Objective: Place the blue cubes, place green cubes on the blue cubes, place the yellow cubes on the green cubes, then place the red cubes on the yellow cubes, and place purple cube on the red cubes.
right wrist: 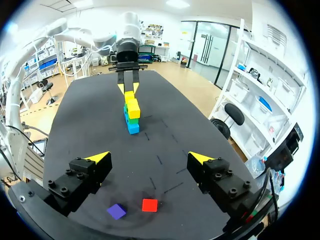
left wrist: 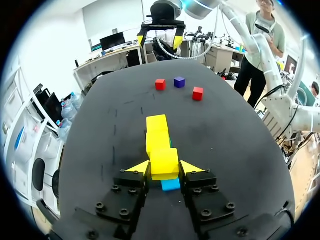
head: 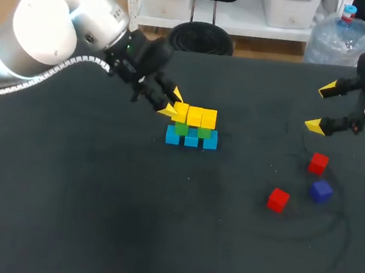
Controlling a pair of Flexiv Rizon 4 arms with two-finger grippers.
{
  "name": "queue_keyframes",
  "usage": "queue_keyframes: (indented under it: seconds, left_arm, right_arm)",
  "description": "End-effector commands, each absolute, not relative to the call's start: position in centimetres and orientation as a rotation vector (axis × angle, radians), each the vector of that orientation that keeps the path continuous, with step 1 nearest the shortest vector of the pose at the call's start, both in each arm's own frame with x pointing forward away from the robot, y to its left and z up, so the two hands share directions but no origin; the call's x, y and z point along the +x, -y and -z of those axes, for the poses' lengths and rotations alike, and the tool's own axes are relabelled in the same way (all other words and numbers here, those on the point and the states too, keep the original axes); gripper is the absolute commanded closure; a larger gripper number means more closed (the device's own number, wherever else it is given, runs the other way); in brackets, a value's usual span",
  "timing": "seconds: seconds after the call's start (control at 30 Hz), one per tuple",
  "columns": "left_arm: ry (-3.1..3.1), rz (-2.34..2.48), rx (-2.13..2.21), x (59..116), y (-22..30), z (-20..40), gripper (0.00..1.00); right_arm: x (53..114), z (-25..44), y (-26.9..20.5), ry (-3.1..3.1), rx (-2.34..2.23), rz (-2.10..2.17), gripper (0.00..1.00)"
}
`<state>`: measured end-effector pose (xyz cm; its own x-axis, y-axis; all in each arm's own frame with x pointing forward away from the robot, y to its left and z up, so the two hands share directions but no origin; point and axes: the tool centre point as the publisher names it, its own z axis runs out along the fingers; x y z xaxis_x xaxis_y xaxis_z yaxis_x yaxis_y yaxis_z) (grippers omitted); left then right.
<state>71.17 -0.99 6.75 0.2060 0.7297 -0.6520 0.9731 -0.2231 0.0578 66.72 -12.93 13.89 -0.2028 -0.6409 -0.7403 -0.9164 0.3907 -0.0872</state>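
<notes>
Three blue cubes lie in a row mid-table, with green cubes on them and a row of yellow cubes on top. My left gripper is at the row's left end, shut on the end yellow cube, both yellow tips against its sides. A blue cube shows beneath it. My right gripper hangs open and holds nothing at the right, above two red cubes and a purple cube. From the right wrist, a red cube and the purple cube lie under the gripper.
The black table is bare across its left and front. The loose red and purple cubes sit together at the right, well apart from the stack.
</notes>
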Motion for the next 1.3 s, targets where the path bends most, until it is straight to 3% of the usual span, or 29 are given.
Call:
queue_keyframes:
  seconds: [0.03, 1.3]
  left_arm:
    - [-1.578, 0.703, 2.022, 71.18, 0.76, -6.62, 1.0]
    - [-1.576, 0.72, 2.009, 71.6, 0.87, -6.17, 1.0]
  right_arm:
    - [66.79, -13.78, 12.96, -1.932, -1.335, -0.495, 0.0]
    - [66.79, -13.78, 12.96, -1.932, -1.335, -0.495, 0.0]
